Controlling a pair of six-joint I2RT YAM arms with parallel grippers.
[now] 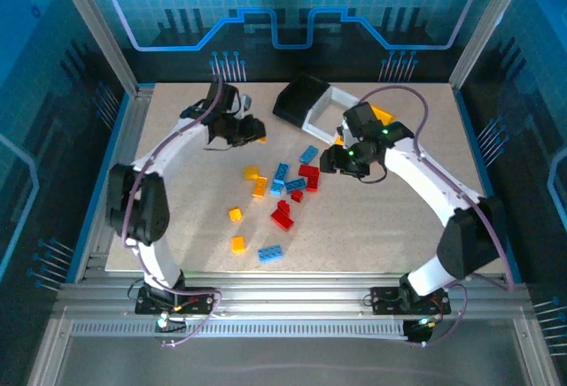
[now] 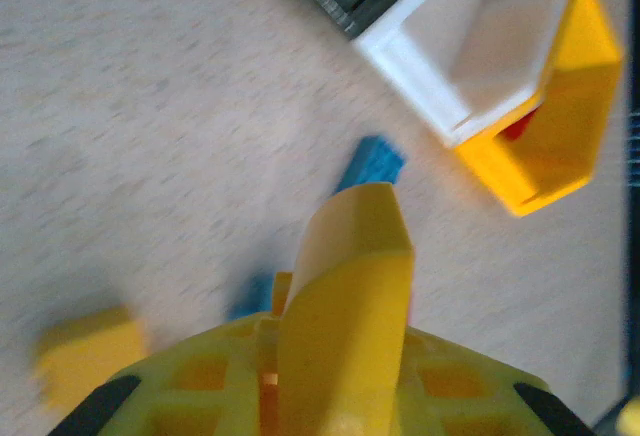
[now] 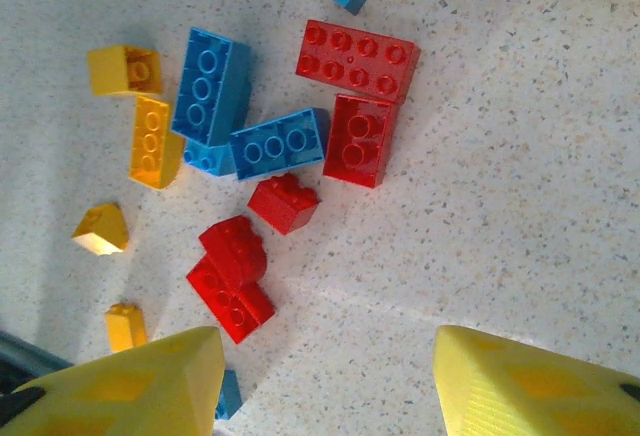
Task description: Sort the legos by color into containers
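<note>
Red, blue and yellow-orange legos [image 1: 283, 193] lie scattered mid-table. The black bin [image 1: 299, 98], white bin [image 1: 330, 113] and yellow bin [image 1: 382, 114] stand in a row at the back, the yellow one partly behind my right arm. My left gripper [image 1: 257, 132] is left of the bins and shut, with an orange lego [image 1: 262, 139] at its tip; in the left wrist view its orange edge [image 2: 283, 294] peeks beside the closed fingers [image 2: 345, 286]. My right gripper [image 3: 328, 341] hangs open over bare table, right of two red legos [image 3: 232, 276], with nothing between its fingers.
The left wrist view, blurred, shows a blue lego [image 2: 370, 164] on the table and something red [image 2: 516, 126] inside the yellow bin [image 2: 560, 146], next to the white bin [image 2: 420, 61]. Metal frame posts and rails border the table [image 1: 399, 227].
</note>
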